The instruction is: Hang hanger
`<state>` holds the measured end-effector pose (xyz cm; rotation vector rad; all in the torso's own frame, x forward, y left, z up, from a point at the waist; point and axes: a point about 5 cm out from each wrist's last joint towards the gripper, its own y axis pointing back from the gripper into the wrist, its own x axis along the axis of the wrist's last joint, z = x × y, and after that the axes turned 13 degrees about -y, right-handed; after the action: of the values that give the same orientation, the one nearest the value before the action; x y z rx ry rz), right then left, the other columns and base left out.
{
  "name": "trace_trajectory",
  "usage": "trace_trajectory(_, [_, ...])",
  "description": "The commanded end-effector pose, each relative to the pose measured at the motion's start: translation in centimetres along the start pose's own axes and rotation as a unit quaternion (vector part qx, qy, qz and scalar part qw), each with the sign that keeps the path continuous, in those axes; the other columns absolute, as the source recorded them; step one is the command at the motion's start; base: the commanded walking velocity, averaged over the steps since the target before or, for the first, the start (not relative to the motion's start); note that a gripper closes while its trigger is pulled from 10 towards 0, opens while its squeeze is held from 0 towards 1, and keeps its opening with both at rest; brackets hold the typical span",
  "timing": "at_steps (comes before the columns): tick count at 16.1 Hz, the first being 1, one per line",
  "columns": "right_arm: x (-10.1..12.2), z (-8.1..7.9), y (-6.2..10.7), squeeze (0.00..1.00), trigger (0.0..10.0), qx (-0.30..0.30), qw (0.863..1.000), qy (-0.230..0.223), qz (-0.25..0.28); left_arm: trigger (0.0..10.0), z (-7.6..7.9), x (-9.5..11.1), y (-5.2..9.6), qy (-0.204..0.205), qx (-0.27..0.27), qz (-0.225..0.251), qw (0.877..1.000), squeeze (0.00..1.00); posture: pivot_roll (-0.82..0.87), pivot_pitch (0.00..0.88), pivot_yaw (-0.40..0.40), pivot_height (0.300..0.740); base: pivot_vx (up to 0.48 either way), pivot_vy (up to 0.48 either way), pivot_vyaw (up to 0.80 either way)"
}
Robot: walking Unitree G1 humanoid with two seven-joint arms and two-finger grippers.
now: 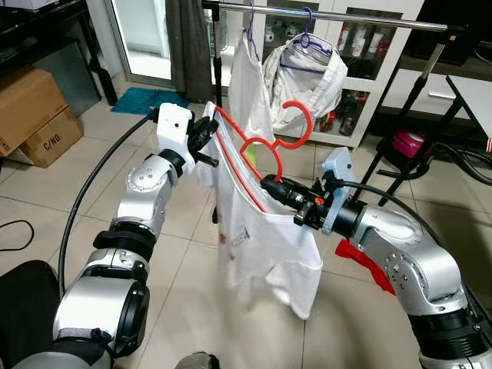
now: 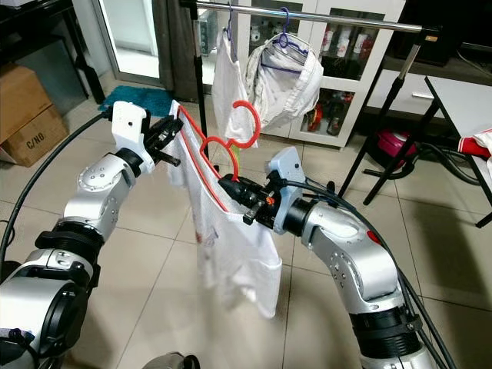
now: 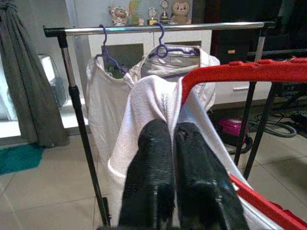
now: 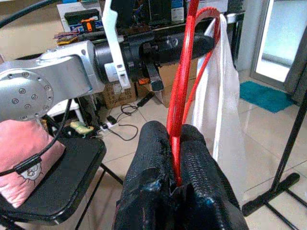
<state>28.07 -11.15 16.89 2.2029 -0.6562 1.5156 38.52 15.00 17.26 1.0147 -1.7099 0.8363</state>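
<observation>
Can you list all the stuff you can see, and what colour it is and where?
Red hanger: one, red, held between both grippers, hook up.
Shirt: one, white, draped on the red hanger.
Rail: one, silver, on black legs, behind the grippers.
Purple hangers: two, on the rail, each with a white garment.
Boxes: two, brown, floor at far left.
Mat: one, teal, by the door.
Curtain: one, grey, beside the rail.
Left gripper: black, shut on the shirt at the hanger's end.
Right gripper: black, shut on the red hanger.

both arms raised, left gripper [image 1: 206,132] clamped, right gripper [image 1: 270,184] too (pinching)
</observation>
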Motion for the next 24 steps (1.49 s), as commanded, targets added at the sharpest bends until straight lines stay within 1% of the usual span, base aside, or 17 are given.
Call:
trace_trajectory(1, [0.8,-0.5,0.1,0.00,10.0,0.021,1.000,0.008,0.013,0.0,-0.1,0.7,-0.4,-0.008,-0.001,0.008,1.000,0.00,-0.13,0.000,0.001,0.740,0.000,0.000,0.00])
trace_trajectory(4, [0.7,-0.4,0.1,0.00,10.0,0.011,1.000,0.005,0.017,0.0,0.0,0.7,-0.5,-0.014,0.008,0.007,1.000,0.00,-0.13,0.000,0.008,0.740,0.000,0.000,0.00])
trace_trajectory(6, [0.5,0.1,0.0,0.00,10.0,-0.011,1.000,0.003,0.010,0.0,0.1,0.9,-0.6,-0.026,0.009,0.010,1.000,0.00,-0.14,0.000,0.010,0.740,0.000,0.000,0.00])
trace_trajectory(7, [0.3,0.3,0.1,0.00,10.0,-0.020,1.000,0.011,-0.001,0.0,0.2,1.0,-0.6,-0.029,0.008,0.012,0.999,0.00,-0.14,0.000,0.011,0.740,0.000,0.000,0.00])
trace_trajectory(8, [-0.2,0.6,0.1,0.00,10.0,-0.035,0.999,0.025,-0.024,0.0,0.4,1.1,-0.6,-0.031,0.003,0.015,0.999,0.00,-0.14,0.000,0.011,0.740,0.000,0.000,0.00])
trace_trajectory(10, [-0.9,1.0,0.3,0.00,10.0,-0.049,0.997,0.036,-0.050,0.0,0.6,0.9,-0.6,-0.034,-0.004,0.012,0.999,0.00,-0.14,0.000,0.009,0.740,0.000,0.000,0.00])
trace_trajectory(12, [-1.1,1.1,0.3,0.00,10.0,-0.055,0.996,0.038,-0.058,0.0,0.9,0.3,-0.4,-0.039,-0.013,0.000,0.999,0.00,-0.14,0.000,0.007,0.740,0.000,0.000,0.00])
trace_trajectory(14, [-1.1,1.1,0.3,0.00,10.0,-0.050,0.996,0.044,-0.065,0.0,0.9,0.2,-0.3,-0.044,-0.013,0.000,0.999,0.00,-0.14,0.000,0.005,0.740,0.000,0.000,0.00])
trace_trajectory(16, [-1.4,1.0,0.3,0.00,10.0,-0.047,0.994,0.053,-0.080,0.0,0.9,0.5,-0.4,-0.050,-0.014,0.006,0.999,0.00,-0.13,0.000,0.004,0.740,0.000,0.000,0.00])
trace_trajectory(17, [-1.8,0.8,0.2,0.00,10.0,-0.040,0.994,0.054,-0.090,0.0,1.1,0.9,-0.5,-0.051,-0.026,0.019,0.998,0.00,-0.13,0.000,0.004,0.740,0.000,0.000,0.00])
trace_trajectory(19, [-2.0,0.8,0.1,0.00,10.0,-0.044,0.993,0.052,-0.094,0.0,1.7,1.3,-0.6,-0.053,-0.049,0.030,0.997,0.00,-0.13,0.000,0.006,0.740,0.000,0.000,0.00])
trace_trajectory(21, [-1.8,1.2,0.0,0.00,10.0,-0.064,0.993,0.047,-0.086,0.0,2.6,1.3,-0.5,-0.058,-0.077,0.033,0.995,0.00,-0.13,0.000,0.010,0.740,0.000,0.000,0.00])
trace_trajectory(23, [-1.4,1.4,-0.2,0.00,10.0,-0.077,0.995,0.031,-0.063,0.0,3.3,0.6,0.0,-0.072,-0.099,0.013,0.992,0.00,-0.13,0.000,0.016,0.740,0.000,0.000,0.00])
trace_trajectory(24, [-1.2,1.5,-0.2,0.00,10.0,-0.079,0.995,0.024,-0.054,0.0,3.1,-0.1,0.3,-0.092,-0.094,-0.013,0.991,0.00,-0.13,0.000,0.020,0.740,0.000,0.000,0.00])
